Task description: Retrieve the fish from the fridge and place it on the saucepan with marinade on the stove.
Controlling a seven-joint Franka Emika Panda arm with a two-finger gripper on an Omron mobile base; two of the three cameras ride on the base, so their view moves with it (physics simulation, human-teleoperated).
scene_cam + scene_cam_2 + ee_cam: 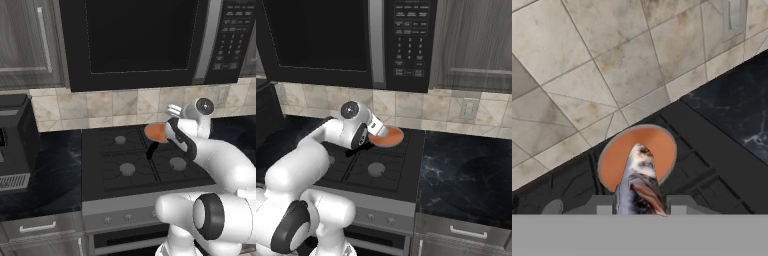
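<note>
A big black microwave (145, 40) hangs over the stove (135, 162), with grey cupboards (473, 42) next to it and a tan tile wall (587, 75) behind. The stove is black with four burners and a steel front with knobs. Dark shiny counters (466, 175) sit on both sides of it, and a black machine (15, 140) stands on the counter to the left. The white arm (220, 165) reaches over the stove toward the back right burner. That is where the pan (387, 137) sits, close to the tile wall. It is small and round with a silver rim, and its black handle (152, 149) points toward the front of the stove. Flat orange marinade (619, 155) fills the pan. The gripper (641, 205) hangs over the pan, and its fingers (684, 204) are squeezed tight on the fish (639, 182). The fish is grey and silver with a brown patch near the fingers. In the hand view its far end lies over the orange marinade, inside the rim. I cannot tell for sure if the fish is touching the marinade or is just above it.
</note>
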